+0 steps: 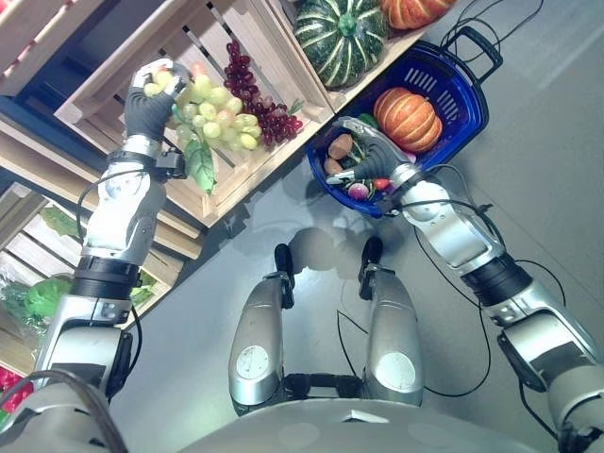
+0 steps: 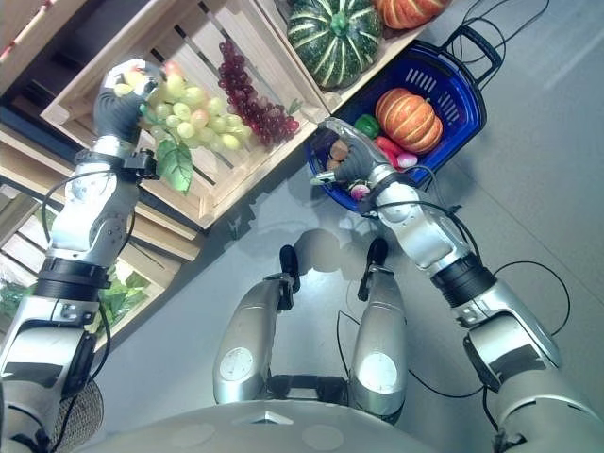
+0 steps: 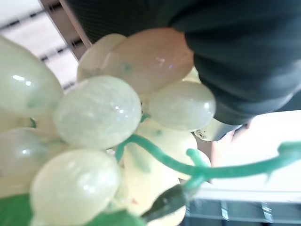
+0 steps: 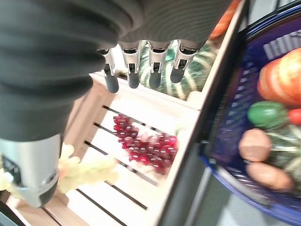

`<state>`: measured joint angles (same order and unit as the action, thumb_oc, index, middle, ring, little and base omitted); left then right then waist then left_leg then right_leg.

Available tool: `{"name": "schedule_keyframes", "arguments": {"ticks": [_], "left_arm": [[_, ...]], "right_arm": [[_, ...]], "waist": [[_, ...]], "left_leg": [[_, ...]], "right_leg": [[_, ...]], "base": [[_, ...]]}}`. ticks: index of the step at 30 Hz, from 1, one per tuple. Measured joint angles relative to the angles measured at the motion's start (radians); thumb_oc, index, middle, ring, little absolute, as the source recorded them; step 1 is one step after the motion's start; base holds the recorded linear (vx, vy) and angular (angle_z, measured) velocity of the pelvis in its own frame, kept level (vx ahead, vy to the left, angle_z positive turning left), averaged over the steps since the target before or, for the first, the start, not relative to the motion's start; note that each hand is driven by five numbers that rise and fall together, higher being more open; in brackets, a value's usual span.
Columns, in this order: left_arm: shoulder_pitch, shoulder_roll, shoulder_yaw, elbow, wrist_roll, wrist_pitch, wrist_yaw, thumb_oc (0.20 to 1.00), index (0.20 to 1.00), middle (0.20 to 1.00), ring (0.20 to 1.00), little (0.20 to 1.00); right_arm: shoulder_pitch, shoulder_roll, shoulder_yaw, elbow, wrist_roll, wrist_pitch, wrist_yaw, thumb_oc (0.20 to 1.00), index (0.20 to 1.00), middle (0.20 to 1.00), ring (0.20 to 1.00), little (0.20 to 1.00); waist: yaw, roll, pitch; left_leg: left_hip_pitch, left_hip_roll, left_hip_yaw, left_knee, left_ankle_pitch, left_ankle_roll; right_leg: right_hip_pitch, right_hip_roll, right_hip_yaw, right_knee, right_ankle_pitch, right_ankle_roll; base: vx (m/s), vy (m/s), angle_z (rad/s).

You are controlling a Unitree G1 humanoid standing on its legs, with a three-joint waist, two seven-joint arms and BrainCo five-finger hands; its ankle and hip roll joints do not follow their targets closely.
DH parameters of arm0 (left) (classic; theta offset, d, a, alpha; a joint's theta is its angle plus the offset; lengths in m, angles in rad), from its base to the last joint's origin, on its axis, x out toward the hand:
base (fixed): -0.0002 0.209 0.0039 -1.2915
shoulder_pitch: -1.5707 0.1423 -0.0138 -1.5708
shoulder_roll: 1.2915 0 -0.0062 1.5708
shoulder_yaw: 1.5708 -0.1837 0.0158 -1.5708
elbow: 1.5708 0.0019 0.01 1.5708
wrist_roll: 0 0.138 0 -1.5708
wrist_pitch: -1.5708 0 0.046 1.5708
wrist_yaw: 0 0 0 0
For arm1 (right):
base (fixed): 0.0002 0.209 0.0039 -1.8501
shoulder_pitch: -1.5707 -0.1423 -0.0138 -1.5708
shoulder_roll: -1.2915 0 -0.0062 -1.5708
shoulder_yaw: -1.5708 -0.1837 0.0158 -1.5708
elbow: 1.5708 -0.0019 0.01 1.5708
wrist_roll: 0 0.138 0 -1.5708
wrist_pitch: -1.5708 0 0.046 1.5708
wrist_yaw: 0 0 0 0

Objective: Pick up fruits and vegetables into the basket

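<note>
My left hand (image 1: 146,109) is raised at the wooden crate (image 1: 231,184) and shut on a bunch of green grapes (image 1: 215,115), which hangs from it with a green leaf below. Up close the pale grapes (image 3: 94,113) show on their green stem. A bunch of dark red grapes (image 1: 260,104) lies in the same crate to the right. The blue basket (image 1: 467,104) sits on the floor holding an orange pumpkin (image 1: 408,118), a green pepper (image 2: 368,125) and brown potatoes (image 4: 254,143). My right hand (image 1: 363,156) hovers at the basket's near rim, its fingers (image 4: 141,70) straight and holding nothing.
A green striped squash (image 1: 340,38) and another orange pumpkin (image 1: 415,11) sit on the shelf right of the crate. Leafy greens (image 1: 38,297) lie in a lower crate at the left. The grey floor lies in front of the shelves and the basket.
</note>
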<state>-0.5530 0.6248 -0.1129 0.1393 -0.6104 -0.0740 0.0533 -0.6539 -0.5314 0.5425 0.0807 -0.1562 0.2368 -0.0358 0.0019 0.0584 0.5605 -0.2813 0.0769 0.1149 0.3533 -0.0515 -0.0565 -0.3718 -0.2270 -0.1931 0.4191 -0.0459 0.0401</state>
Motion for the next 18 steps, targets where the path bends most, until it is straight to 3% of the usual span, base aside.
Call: {"name": "schedule_keyframes", "arguments": {"ticks": [8, 12, 18], "left_arm": [[-0.030, -0.069, -0.047, -0.086, -0.029, 0.072, -0.084, 0.200, 0.200, 0.200, 0.200, 0.200], [-0.032, -0.110, -0.077, -0.105, -0.039, 0.079, -0.092, 0.200, 0.200, 0.200, 0.200, 0.200], [-0.032, -0.169, -0.114, -0.182, -0.086, 0.121, -0.105, 0.200, 0.200, 0.200, 0.200, 0.200]], "right_arm": [[-0.031, 0.074, 0.025, 0.038, 0.038, 0.069, -0.101, 1.000, 1.000, 1.000, 1.000, 1.000], [-0.032, 0.114, 0.025, 0.051, 0.049, 0.092, -0.170, 1.000, 1.000, 1.000, 1.000, 1.000], [-0.023, 0.171, 0.025, 0.106, 0.101, 0.099, -0.258, 1.000, 1.000, 1.000, 1.000, 1.000]], "waist": [[0.003, 0.001, -0.005], [0.003, 0.000, -0.013], [0.015, 0.001, -0.058]], "left_leg": [[0.081, -0.007, -0.008, -0.039, 0.007, 0.000], [0.119, -0.008, -0.009, -0.051, 0.007, 0.000], [0.131, -0.009, -0.010, -0.062, 0.007, 0.000]], "right_leg": [[0.082, -0.004, -0.014, -0.025, -0.003, 0.005], [0.120, -0.004, -0.017, -0.036, -0.005, 0.008], [0.132, -0.004, -0.020, -0.042, -0.006, 0.009]], "base": [[0.06, -0.023, 0.04], [0.07, -0.004, 0.02], [0.05, -0.011, 0.01]]}}
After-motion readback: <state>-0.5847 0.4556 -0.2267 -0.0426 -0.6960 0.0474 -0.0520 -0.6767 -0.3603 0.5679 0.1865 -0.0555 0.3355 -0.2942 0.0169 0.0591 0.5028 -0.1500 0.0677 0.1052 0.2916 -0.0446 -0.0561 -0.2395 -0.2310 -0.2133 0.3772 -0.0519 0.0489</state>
